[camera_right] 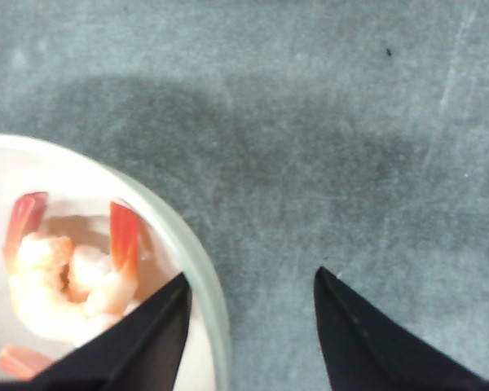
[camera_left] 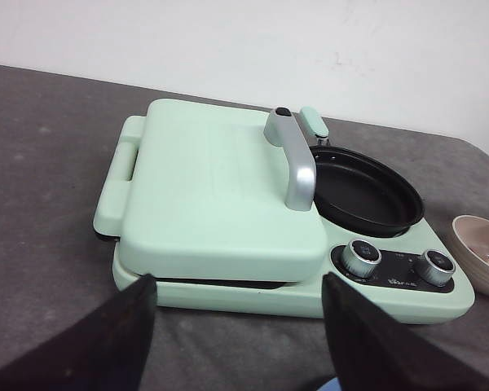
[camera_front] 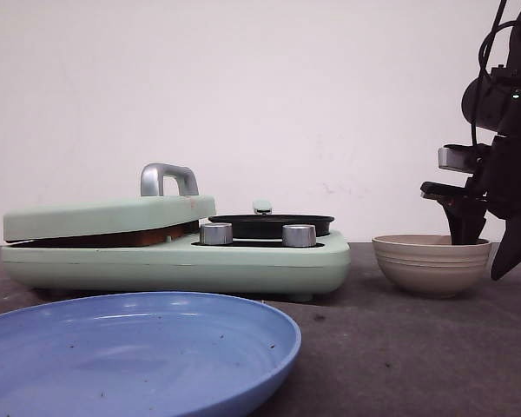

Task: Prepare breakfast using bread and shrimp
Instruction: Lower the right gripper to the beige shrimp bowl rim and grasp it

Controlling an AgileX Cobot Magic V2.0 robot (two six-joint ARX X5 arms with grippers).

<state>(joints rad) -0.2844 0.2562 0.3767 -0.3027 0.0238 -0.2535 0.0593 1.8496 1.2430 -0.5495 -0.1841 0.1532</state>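
One shallow blue plate (camera_front: pixel 139 356), smooth and glossy with a few dark specks, lies nearest on the dark, felt-like counter (camera_front: pixel 399 347). Behind it stands a mint-green breakfast maker (camera_front: pixel 174 256) with rounded corners and a matte shell: its flat sandwich lid (camera_left: pixel 220 191) is down, topped by a curved brushed-metal handle (camera_left: pixel 292 159), and a thin brown edge shows in the slit under the lid in the front view, too narrow to name as the bread. Beside the lid sits a round black non-stick pan (camera_left: pixel 363 195), and two ribbed silver knobs (camera_front: pixel 215 233) stand on the front ledge. To the right, a beige ceramic bowl (camera_front: pixel 431 261) with faint rings holds pink-white shrimp (camera_right: pixel 65 277) with orange-red tails. The right pincer (camera_right: pixel 248 330) is spread wide, one black tapered finger inside the bowl rim and the other outside it, gripping nothing. The left pincer (camera_left: pixel 236 326) hangs near the maker's front, also wide and empty. A plain pale wall (camera_front: pixel 243 87) closes the far side
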